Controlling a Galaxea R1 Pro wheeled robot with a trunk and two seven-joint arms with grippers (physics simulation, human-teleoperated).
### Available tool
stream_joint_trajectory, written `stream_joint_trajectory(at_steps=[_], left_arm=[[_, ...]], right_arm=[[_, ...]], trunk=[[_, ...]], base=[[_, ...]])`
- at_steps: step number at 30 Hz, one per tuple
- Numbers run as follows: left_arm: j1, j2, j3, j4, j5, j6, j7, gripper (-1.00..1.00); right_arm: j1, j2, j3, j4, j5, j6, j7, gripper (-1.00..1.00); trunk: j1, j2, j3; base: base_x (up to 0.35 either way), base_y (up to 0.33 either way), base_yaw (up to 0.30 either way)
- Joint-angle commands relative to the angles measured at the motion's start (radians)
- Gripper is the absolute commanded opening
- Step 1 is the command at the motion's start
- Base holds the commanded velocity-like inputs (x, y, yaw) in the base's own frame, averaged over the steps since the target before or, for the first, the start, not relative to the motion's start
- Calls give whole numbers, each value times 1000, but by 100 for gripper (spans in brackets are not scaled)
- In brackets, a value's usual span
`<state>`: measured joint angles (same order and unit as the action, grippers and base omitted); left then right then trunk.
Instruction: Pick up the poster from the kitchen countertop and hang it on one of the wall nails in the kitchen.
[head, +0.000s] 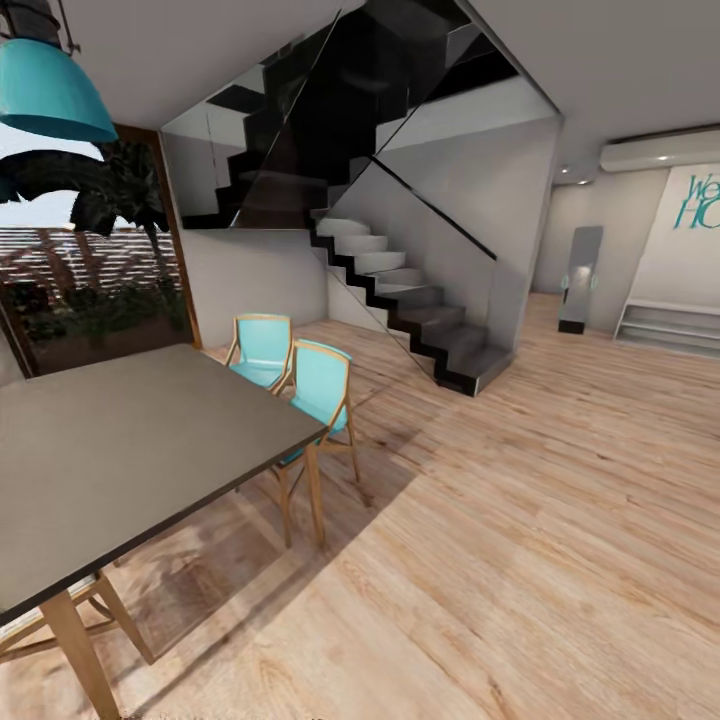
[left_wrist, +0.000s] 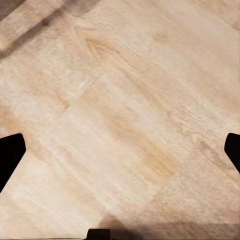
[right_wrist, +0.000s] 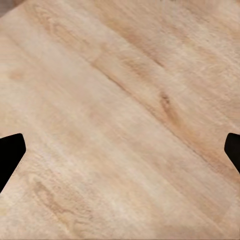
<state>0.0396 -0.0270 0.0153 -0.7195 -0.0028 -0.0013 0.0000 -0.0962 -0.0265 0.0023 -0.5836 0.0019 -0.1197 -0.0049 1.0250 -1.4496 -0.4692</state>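
From the head camera I am looking across a living and dining space floored in pale wood planks. A dark grey rectangular dining table on pale wooden legs fills the lower left, its near corner reaching toward the middle of the view and its long edge running diagonally down to the left. Two turquoise chairs with light wood frames stand tucked against its far side, the nearer one just beside the table corner. Right of the table the floor lies open all the way to a black-stepped staircase with a pale grey side wall and glass panels, whose lowest step juts out onto the planks. Beyond it on the right I see a low white shelf unit under a white wall with teal lettering, and a slim dark grey standing panel beside them. A teal lamp shade hangs at the upper left before a large brown-framed window with foliage outside. I cannot see the poster, countertop or nail here.

At the left wrist, the left gripper has its black fingertips spread wide at either edge, nothing between them, plank floor beneath.

At the right wrist, the right gripper is likewise spread wide and empty over bare planks
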Motion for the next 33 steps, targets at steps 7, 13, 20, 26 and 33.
stream_joint_trajectory(at_steps=[7, 13, 20, 26, 33], left_arm=[[0, -1, 2, 0, 0, 0, 0, 100], [0, -1, 2, 0, 0, 0, -1, 100], [0, -1, 1, 1, 0, 0, -2, 100], [0, -2, 0, 1, 0, 0, -2, 100], [0, -1, 1, 2, 0, 0, -2, 100]], right_arm=[[0, 0, 1, 1, 3, -3, -1, 100], [0, 0, 1, 1, 5, -3, -1, 100], [0, 0, 1, 1, 6, -4, -2, 100], [0, 0, 1, 1, 7, -5, -3, 100], [0, 0, 1, 8, 8, -5, -3, 100]], trunk=[[0, 0, -1], [0, 0, -1], [0, 0, -1], [0, 0, -1], [0, 0, -1]], base=[[0, 0, 290], [0, 0, 291], [-164, 0, 291], [-322, 0, 290], [-273, 0, 290]])
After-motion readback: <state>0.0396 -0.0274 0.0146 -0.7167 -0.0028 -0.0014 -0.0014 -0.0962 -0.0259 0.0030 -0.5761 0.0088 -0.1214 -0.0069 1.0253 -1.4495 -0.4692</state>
